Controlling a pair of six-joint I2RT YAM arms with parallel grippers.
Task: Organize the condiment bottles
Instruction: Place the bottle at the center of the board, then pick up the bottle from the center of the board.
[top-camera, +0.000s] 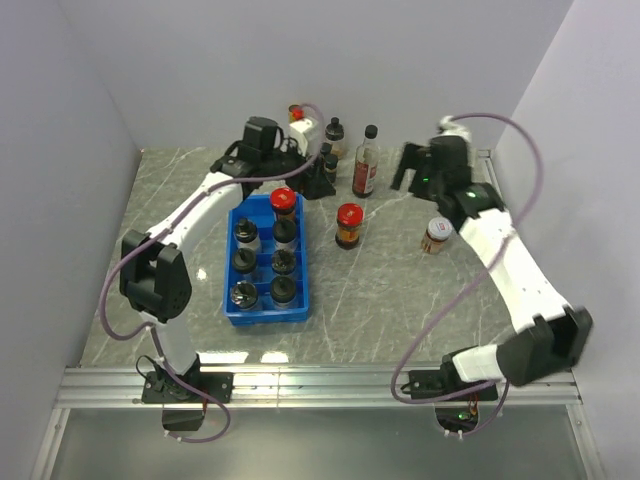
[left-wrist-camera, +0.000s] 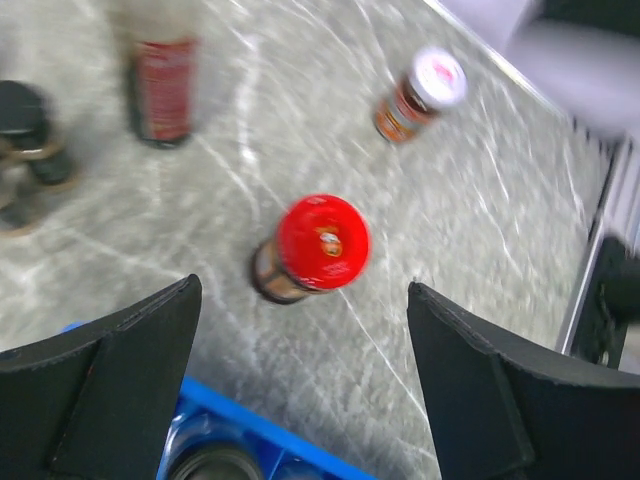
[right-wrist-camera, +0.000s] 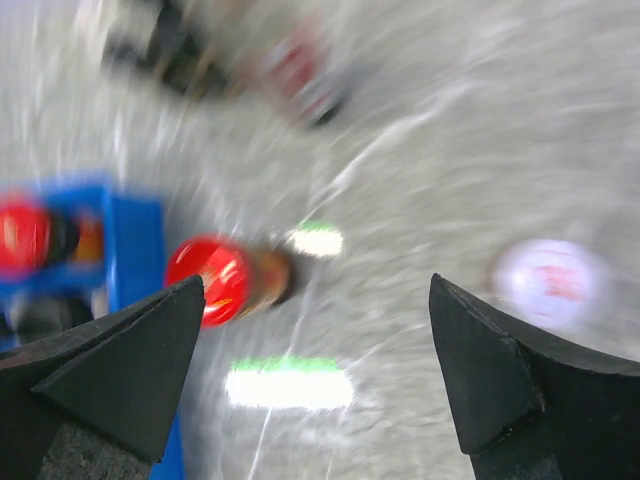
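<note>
Left gripper (left-wrist-camera: 302, 290): jaws released, empty. The red-capped jar (left-wrist-camera: 322, 242) stands on the table (left-wrist-camera: 480, 200) at frame centre, beyond the fingers, untouched. Right gripper (right-wrist-camera: 315, 283): jaws spread, empty; the same jar appears blurred, centre left, beside the blue tray (right-wrist-camera: 135, 250).

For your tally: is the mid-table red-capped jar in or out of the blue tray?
Out: red-capped jar stands on table, beside the blue tray.

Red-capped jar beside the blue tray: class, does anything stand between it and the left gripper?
Nothing visible does: the left wrist view shows only bare table between the open left gripper and the red-capped jar.
</note>
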